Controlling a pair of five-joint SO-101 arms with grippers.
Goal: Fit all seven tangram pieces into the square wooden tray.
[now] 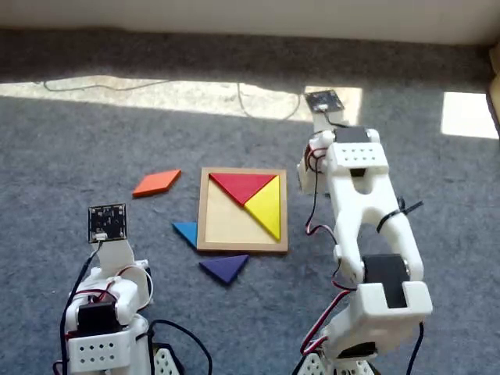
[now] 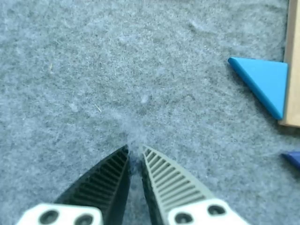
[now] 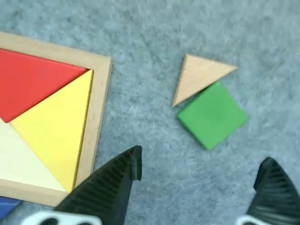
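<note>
Surface: grey carpet [image 1: 78,156]; square wooden tray [image 1: 203,211] held only the red triangle [image 1: 241,186] and yellow triangle [image 1: 268,207].
Right: my right gripper [image 3: 201,161] hung spread wide and empty, with the green square [image 3: 212,115] just ahead of its fingertips; this was the nearer arm.
Left: left gripper [image 2: 135,151] all but closed on nothing, blue triangle [image 2: 265,84] off aside.

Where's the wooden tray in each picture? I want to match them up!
High view: the wooden tray sits mid-picture, holding the red triangle and yellow triangle.
Left wrist view: a strip of its rim, against the light blue triangle.
Right wrist view: its corner with the same two pieces, beside the right tool.
Shared landmark: the dark purple-blue triangle, just outside the tray's rim.
</note>
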